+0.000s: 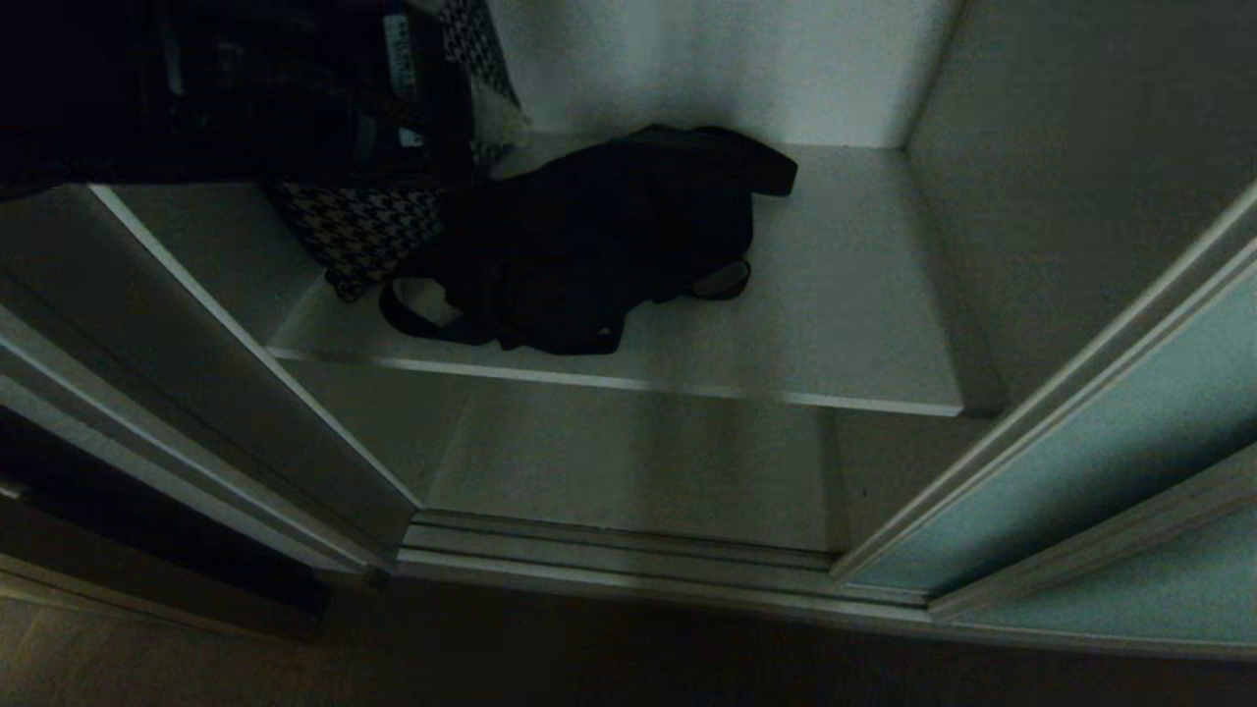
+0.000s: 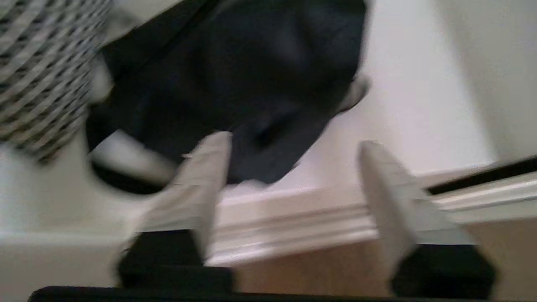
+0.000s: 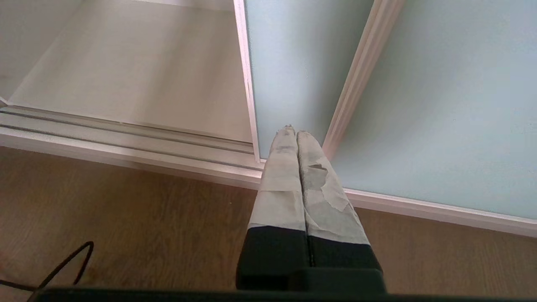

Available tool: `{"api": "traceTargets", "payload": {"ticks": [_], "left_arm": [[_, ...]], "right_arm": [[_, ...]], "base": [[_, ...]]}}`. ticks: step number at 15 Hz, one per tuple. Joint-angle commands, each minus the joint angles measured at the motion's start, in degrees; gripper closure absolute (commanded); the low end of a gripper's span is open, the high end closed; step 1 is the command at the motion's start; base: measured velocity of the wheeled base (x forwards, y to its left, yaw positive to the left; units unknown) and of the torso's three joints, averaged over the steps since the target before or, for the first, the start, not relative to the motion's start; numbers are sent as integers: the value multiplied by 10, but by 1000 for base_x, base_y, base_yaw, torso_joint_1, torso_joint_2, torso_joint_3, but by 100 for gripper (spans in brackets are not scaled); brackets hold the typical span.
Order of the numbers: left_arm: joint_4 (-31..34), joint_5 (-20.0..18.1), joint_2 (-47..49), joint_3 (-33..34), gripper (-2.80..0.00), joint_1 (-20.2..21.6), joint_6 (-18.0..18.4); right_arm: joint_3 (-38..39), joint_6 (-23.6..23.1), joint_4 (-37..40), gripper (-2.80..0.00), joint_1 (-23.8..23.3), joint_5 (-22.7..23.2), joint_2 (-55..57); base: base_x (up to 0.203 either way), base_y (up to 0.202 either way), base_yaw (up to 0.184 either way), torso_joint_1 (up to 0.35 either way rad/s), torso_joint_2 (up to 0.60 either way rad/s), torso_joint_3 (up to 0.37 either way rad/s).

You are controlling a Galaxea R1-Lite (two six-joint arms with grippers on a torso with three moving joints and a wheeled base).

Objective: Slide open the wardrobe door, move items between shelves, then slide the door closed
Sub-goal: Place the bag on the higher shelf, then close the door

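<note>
Dim wardrobe interior fills the head view; sliding wardrobe door (image 1: 1100, 462) is pushed aside at the right edge of the frame, so the opening is clear; black bag (image 1: 599, 236) slumps on the upper shelf (image 1: 845, 324) in the centre, touching a houndstooth-patterned item (image 1: 363, 231) at its left; lower shelf (image 1: 628, 462) sits below in the middle of the frame; left arm shows as a dark mass in the upper left of the head view; left end effector (image 2: 293, 144) has its fingers spread with nothing between them, hanging in front of the shelf edge with the bag beyond the tips; right end effector (image 3: 297, 133) is clenched on nothing, parked low over the wood floor (image 3: 126, 218) by the door's bottom track; risks as I judge them: bag is floppy with a long strap loop (image 1: 417, 314) trailing toward the shelf front, so a pinch on loose fabric could lift only a fold and let the rest sag or drop; strap may snag on the shelf edge or drag the houndstooth piece along; wrist picture is smeared, so a fast approach could overshoot into the shelf lip; writing: a pale label strip on the arm (image 1: 398, 59) at upper left, text too small to read; no brand legible anywhere.
</note>
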Motion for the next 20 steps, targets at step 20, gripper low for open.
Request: {"api": "traceTargets", "payload": {"ticks": [20], "left_arm": [[57,-34,-281,228,0,253,4]], "right_arm": [[0,0,0,0,0,0,0]], "base": [[0,0,0,0,0,0]]}}
